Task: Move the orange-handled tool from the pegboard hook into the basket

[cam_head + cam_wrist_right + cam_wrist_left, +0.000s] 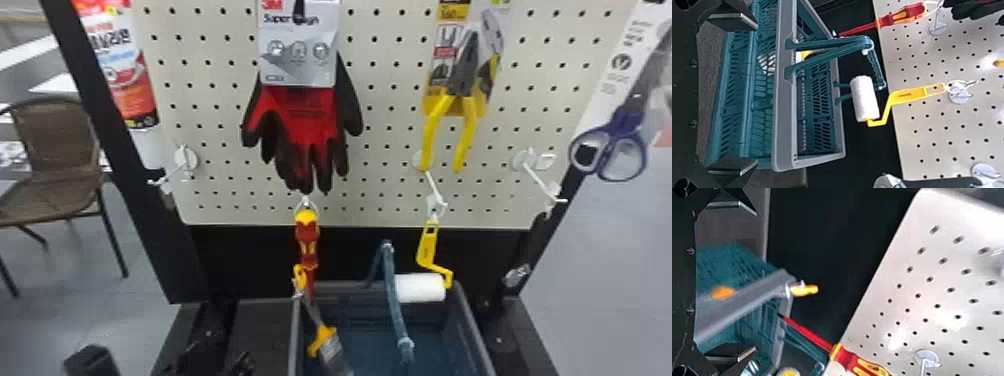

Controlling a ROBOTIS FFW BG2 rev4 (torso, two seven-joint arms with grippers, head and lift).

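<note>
Fingers spread wide on the left gripper (167, 360), low at the head view's left, with nothing between the tips; the right gripper (753, 94) is parted just as far and pinching nothing, in its own wrist view. Beyond them stands the teal basket (786, 149), grey along the rim, its latticed handle (394, 295) raised. Inside leans a brush (325, 334), bristles down, orange-yellow just above them, its greyish shaft crossing the left side of the rim so that the yellow end sticks out above. Behind that, a red-and-yellow insulated screwdriver (307, 239) hangs upright from a pegboard hook (306, 201), red shank pointing down; its grip is smooth red with yellow panels and a rounded yellow cap. Whether the task's orange-handled tool means this one, on its hook, or the brush, in the basket, I cannot tell. To the screwdriver's right hangs a yellow-handled paint roller (420, 287), its white sleeve near the basket's far rim. On the pegboard (390, 200) above are red-and-black gloves (305, 115) and yellow-handled pliers (462, 75). Blue-handled scissors (622, 135) show at the right, and a brown chair (55, 145) stands well off at the left.
</note>
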